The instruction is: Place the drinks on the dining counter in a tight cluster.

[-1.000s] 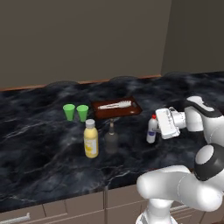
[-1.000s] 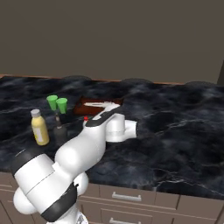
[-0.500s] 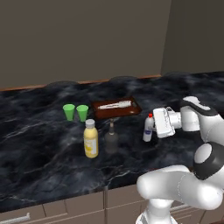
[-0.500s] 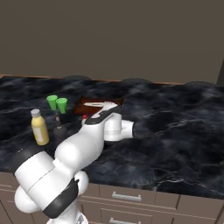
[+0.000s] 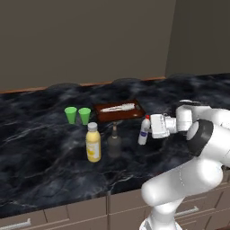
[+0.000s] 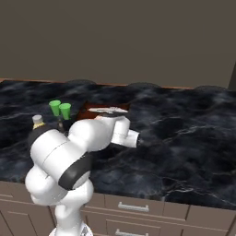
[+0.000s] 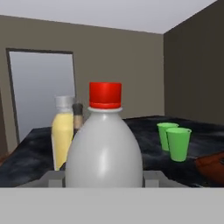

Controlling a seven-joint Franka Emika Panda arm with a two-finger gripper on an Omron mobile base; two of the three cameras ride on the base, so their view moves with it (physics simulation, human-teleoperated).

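My gripper (image 5: 146, 129) is shut on the slim white red-capped bottle (image 5: 143, 132), which leans slightly over the dining counter (image 5: 40, 157). Left of it stand the dark grey narrow-necked bottle (image 5: 114, 142) and the yellow bottle (image 5: 93, 143) with a pale cap, both upright and close together. In the hand view the white bottle (image 7: 104, 153) sits between my gripper's (image 7: 104, 179) fingers (image 7: 54, 178), and behind it are the yellow bottle (image 7: 63, 131) and the dark bottle's neck (image 7: 78, 114). Whether the held bottle touches the counter I cannot tell.
Two small green cups (image 5: 70, 114) (image 5: 84, 115) stand behind the yellow bottle. A brown tray (image 5: 119, 110) holding a pale utensil lies behind the dark bottle. In the right base view my arm covers the bottles, apart from the yellow bottle's top and the dark bottle's neck.
The gripper has carried the white bottle leftward, closer to the dark bottle. The yellow and dark bottles, cups and tray have stayed put.
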